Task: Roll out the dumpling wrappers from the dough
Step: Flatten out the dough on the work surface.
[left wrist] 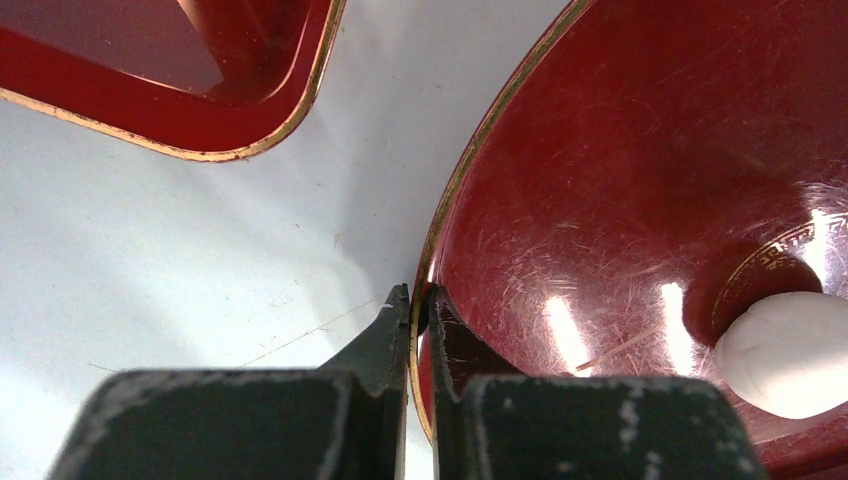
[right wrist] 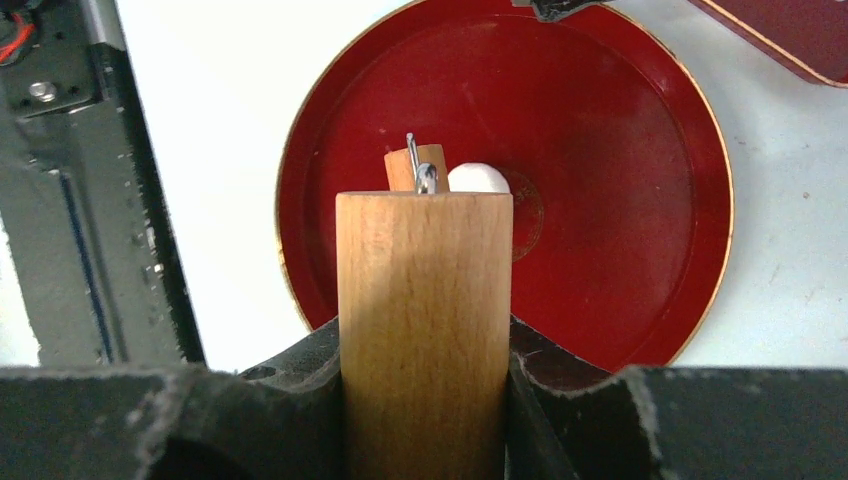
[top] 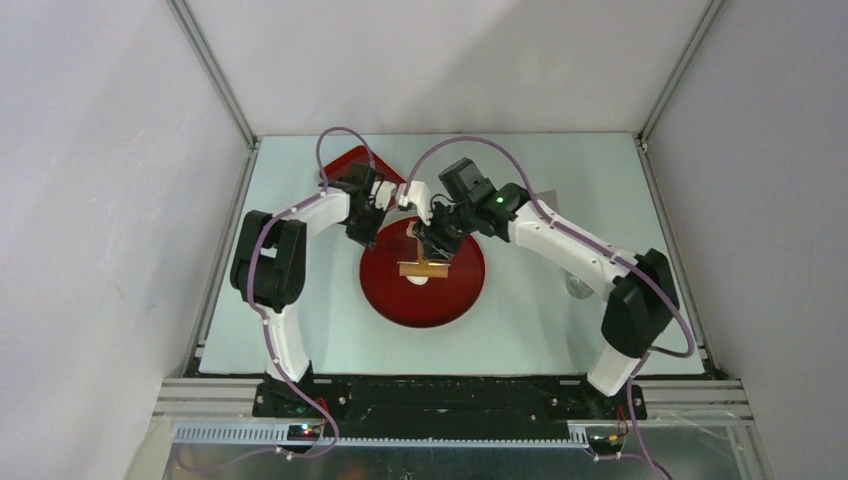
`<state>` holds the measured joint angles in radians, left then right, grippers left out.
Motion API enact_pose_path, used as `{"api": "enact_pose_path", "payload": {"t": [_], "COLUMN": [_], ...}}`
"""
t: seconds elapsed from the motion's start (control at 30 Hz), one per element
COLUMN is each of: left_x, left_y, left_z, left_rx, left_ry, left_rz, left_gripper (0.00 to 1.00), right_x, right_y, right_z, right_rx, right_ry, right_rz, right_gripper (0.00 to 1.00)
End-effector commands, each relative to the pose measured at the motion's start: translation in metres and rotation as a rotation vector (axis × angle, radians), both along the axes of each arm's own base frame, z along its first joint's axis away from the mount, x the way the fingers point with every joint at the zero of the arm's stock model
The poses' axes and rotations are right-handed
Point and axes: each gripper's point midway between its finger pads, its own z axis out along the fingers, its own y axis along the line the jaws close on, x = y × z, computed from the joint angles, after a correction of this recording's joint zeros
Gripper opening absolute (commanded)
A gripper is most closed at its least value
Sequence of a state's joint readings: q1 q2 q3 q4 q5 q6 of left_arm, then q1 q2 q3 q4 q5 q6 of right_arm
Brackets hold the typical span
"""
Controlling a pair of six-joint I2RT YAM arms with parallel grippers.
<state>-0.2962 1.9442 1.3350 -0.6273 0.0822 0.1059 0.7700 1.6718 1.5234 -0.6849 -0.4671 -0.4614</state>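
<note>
A rounded white dough lump [top: 418,280] lies near the middle of the round red plate [top: 400,300]. It is thick; no thin flat wrapper shows in any view. My left gripper [left wrist: 418,300] is shut on the plate's gold-edged rim [left wrist: 440,240], one finger outside and one inside. It sits at the plate's far left edge [top: 372,232]. My right gripper [right wrist: 424,350] is shut on the handle of a wooden rolling pin [right wrist: 424,300]. The pin's roller end [top: 424,267] hangs right beside the dough [right wrist: 478,178], over the plate [right wrist: 600,200]. The dough also shows at the right of the left wrist view [left wrist: 790,350].
A red square tray [top: 345,165] stands behind the plate at back left, close to it [left wrist: 150,80]. A small clear object [top: 578,288] lies on the table under my right arm. Enclosure walls stand close on the left, right and back.
</note>
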Motion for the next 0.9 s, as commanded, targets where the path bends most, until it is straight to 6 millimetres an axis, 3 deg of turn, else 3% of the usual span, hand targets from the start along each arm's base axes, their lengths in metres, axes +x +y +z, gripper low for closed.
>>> {"api": "enact_pose_path", "payload": {"t": [0.0, 0.27, 0.5, 0.57, 0.73, 0.87], "left_x": [0.003, 0.003, 0.002, 0.003, 0.003, 0.003], "left_y": [0.003, 0.003, 0.003, 0.003, 0.003, 0.003], "left_z": [-0.008, -0.008, -0.009, -0.008, -0.008, -0.008], "left_rx": [0.024, 0.019, 0.016, 0.015, 0.012, 0.012], "left_ry": [0.011, 0.013, 0.015, 0.013, 0.016, 0.015], "left_rz": [-0.009, -0.01, -0.011, -0.01, -0.009, -0.009], "left_gripper": [0.0, 0.0, 0.0, 0.0, 0.0, 0.0], "right_x": [0.024, 0.037, 0.034, 0.026, 0.012, 0.023], "right_y": [0.022, 0.029, 0.025, 0.026, 0.032, 0.033], "right_z": [-0.01, -0.058, -0.074, -0.064, 0.007, 0.042], "right_rx": [0.04, -0.045, -0.089, -0.073, 0.059, 0.108], "right_ry": [-0.026, -0.005, 0.025, 0.05, 0.025, -0.07], "right_rz": [-0.021, -0.031, -0.017, 0.004, 0.036, 0.015], "right_gripper": [0.0, 0.0, 0.0, 0.0, 0.0, 0.0]}}
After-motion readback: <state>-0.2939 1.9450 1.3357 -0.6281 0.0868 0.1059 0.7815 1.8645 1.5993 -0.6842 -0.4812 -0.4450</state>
